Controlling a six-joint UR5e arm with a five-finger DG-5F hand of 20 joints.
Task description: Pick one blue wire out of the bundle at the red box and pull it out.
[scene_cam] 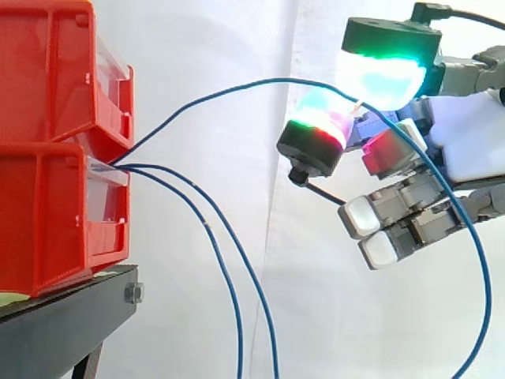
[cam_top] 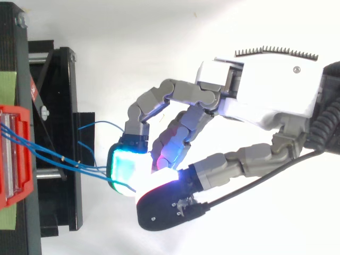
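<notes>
Blue wire (scene_cam: 237, 84) is in the hand (scene_cam: 465, 138). It looks pinched between two glowing pads (scene_cam: 383, 75), with a finger pad under it and the thumb pad on top. The other fingers are curled in below and hold nothing.

The wire leaves the gap between the upper red box (scene_cam: 55, 71) and the lower red box (scene_cam: 47, 221). It arcs up and right to the pinch, then its free end loops down past the palm. The arc has some slack, so my read is that the pull isn't loading it much yet.

The other two wires (scene_cam: 208, 228) of the bundle droop from the same gap, hang well below the hand and are clear of the pads. That suggests one strand has been separated, which is why the grip sits high and away from the boxes.

In the top view the hand (cam_top: 265, 90) is just off the stand (cam_top: 58, 133), with strands running from the box edge to the pads.

- **Next move:** pull straight away from the boxes.
- **Risk:** a thin wire can slip between soft pads, or snag its neighbours at the gap.
</notes>
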